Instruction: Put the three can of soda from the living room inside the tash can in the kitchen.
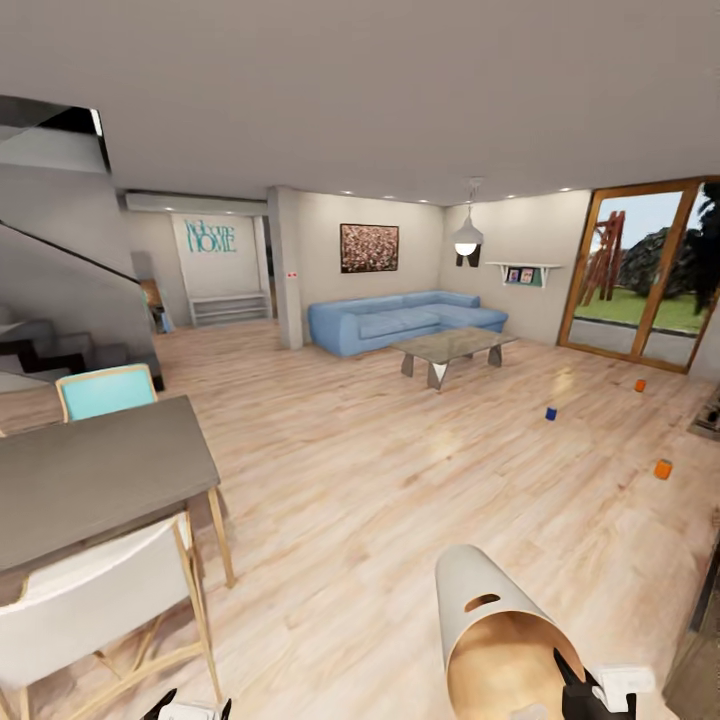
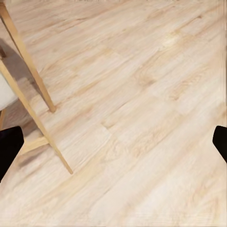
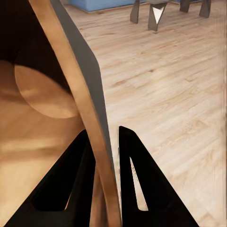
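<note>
My right claw point(image 3: 108, 156) is clenched on the tash can point(image 1: 490, 625) rim, my left claw point(image 2: 113, 142) released; next I carry it toward the cans at two o'clock: blue can point(image 1: 550, 413), near orange can point(image 1: 662, 469), far orange can point(image 1: 640, 385).

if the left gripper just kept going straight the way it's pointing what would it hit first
Most likely the bare wood floor: the left wrist view looks along the open fingers onto planks. The chair legs stand off to one side, apparently out of line, though depth is hard to judge.

Head view: trash can point(image 1: 490, 620) tilted in the right gripper point(image 1: 585, 690), near right; table point(image 1: 95, 480) and chairs point(image 1: 85, 600) left. Three cans point(image 1: 662, 469), apparently on the floor point(image 1: 350, 480), lie ahead right; coffee table point(image 1: 452, 350) stands before the sofa point(image 1: 400, 320) beyond.
</note>
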{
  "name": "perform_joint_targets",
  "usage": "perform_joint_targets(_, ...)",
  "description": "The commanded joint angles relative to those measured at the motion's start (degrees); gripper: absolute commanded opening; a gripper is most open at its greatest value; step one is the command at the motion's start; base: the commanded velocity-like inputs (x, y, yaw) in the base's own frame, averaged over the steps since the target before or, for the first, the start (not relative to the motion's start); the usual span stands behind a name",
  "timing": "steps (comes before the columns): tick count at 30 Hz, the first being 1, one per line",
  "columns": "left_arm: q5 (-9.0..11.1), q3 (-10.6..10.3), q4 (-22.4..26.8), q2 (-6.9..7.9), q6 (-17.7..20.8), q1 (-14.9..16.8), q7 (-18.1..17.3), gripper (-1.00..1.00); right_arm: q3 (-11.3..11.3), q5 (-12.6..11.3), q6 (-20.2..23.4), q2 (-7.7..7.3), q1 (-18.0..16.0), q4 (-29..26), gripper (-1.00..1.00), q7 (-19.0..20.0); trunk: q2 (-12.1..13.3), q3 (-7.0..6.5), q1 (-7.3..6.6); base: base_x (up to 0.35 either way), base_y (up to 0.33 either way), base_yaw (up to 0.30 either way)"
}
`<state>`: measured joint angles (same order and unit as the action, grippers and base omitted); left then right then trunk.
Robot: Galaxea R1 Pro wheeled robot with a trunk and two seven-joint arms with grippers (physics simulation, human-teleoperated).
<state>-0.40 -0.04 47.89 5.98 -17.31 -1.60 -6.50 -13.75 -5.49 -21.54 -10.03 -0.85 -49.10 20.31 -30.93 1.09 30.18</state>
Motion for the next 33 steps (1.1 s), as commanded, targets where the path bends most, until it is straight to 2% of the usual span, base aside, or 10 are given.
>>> perform_joint_targets(1,0.0,0.0,0.0,0.0,0.0,0.0,0.0,1.0,-0.1,-0.5,0.0,0.01,0.0,-0.1,-1.0,0.3,0.0,-0.01,0.0,0.323,0.149,-0.253)
perform_joint_targets(11,-0.2,-0.2,-0.1,-0.02,0.0,0.0,0.0,1.0,0.0,-0.5,-0.1,0.01,0.0,-0.1,-1.0,0.3,0.0,-0.01,0.0,0.323,0.136,-0.253)
perform_joint_targets(20,-0.3,-0.2,-0.1,-0.09,0.1,0.0,0.0,1.0,0.0,-0.5,-0.1,0.01,0.0,-0.1,-1.0,0.3,0.0,-0.01,0.0,0.324,-0.012,-0.251)
perform_joint_targets(33,-0.1,-0.1,-0.1,-0.09,0.1,0.0,0.0,1.0,-0.1,-0.5,-0.5,0.01,0.0,-0.1,-1.0,0.6,0.0,-0.01,0.0,0.324,-0.004,-0.049)
